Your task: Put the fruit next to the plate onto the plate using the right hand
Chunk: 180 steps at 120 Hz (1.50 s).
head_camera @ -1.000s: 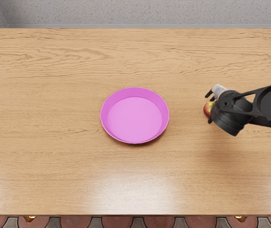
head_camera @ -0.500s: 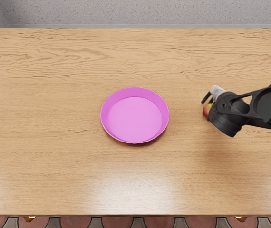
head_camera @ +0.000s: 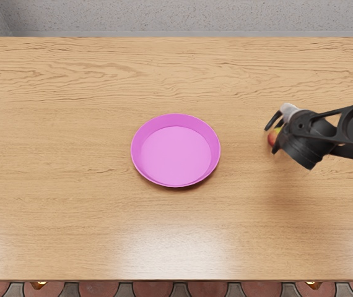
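The right arm enters from the right edge. The right hand (head_camera: 295,140) points leftward, its fingers (head_camera: 273,121) curled around the mostly hidden fruit (head_camera: 273,138), which sits well apart from the plate (head_camera: 135,148). One fruit, one plate, one arm show.

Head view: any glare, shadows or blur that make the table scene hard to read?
Head view: sharp throughout, no blur; a broad pale glare sits on the light wooden table near its front edge; a soft shadow falls below the black right hand, which hides most of the red-yellow fruit; the round pink plate is evenly lit.
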Motion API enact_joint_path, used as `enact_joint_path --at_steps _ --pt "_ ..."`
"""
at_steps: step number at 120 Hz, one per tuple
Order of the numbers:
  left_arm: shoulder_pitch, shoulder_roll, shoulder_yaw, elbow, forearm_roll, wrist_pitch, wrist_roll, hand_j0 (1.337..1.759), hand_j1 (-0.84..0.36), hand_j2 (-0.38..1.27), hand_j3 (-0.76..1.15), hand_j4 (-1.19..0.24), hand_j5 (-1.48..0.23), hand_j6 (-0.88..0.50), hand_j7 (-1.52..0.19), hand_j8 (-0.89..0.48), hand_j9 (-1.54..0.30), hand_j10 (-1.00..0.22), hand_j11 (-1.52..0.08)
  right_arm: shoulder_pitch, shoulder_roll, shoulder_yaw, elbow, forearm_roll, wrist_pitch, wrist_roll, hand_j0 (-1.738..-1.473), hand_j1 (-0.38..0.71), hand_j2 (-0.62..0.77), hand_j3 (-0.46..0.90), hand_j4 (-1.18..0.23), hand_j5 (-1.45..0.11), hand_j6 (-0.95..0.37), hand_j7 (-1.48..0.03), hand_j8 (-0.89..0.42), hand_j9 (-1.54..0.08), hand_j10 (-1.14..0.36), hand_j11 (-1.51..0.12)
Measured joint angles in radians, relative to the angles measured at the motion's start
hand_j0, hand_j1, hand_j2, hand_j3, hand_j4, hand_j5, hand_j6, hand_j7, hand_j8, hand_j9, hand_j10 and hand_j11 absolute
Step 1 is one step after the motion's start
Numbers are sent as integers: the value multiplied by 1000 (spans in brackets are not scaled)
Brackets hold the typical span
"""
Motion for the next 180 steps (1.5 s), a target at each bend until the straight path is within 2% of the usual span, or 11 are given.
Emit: enact_joint_path --at_steps 16,37,54,80,130,158,180 --pt "1 0 0 0 0 0 0 1658 73 46 0 -230 -299 -230 -299 -230 -299 -230 -299 46 -22 27 33 23 1 -4 -1653 252 270 1 -720 -967 -537 -948 -452 -968 -641 -974" --pt "1 0 0 0 0 0 0 1658 73 46 0 -230 -299 -230 -299 -230 -299 -230 -299 87 -127 160 108 29 1 -6 -1654 264 280 1 -715 -988 -525 -954 -435 -983 -623 -991" --pt "0 0 0 0 0 0 0 1658 73 46 0 -230 -299 -230 -299 -230 -299 -230 -299 93 -174 253 143 33 1 -11 -1655 266 281 1 -717 -994 -520 -958 -431 -986 -619 -996" --pt "0 0 0 0 0 0 0 1658 73 46 0 -230 -299 -230 -299 -230 -299 -230 -299 82 -183 329 199 35 1 -24 -1655 266 277 1 -719 -999 -517 -962 -429 -989 -616 -1000" --pt "0 0 0 0 0 0 0 1658 73 46 0 -230 -299 -230 -299 -230 -299 -230 -299 30 -2 378 228 36 1 -25 -1655 271 290 1 -717 -1019 -509 -968 -417 -1002 -610 -1012" --pt "1 0 0 0 0 0 0 1658 73 46 0 -230 -299 -230 -299 -230 -299 -230 -299 6 97 382 190 32 2 -25 -1656 274 285 1 -716 -1038 -505 -976 -408 -1015 -601 -1026" --pt "0 0 0 0 0 0 0 1658 73 46 0 -230 -299 -230 -299 -230 -299 -230 -299 -10 123 383 164 23 1 -25 -1655 285 299 1 -725 -1012 -501 -971 -413 -998 -602 -1010"
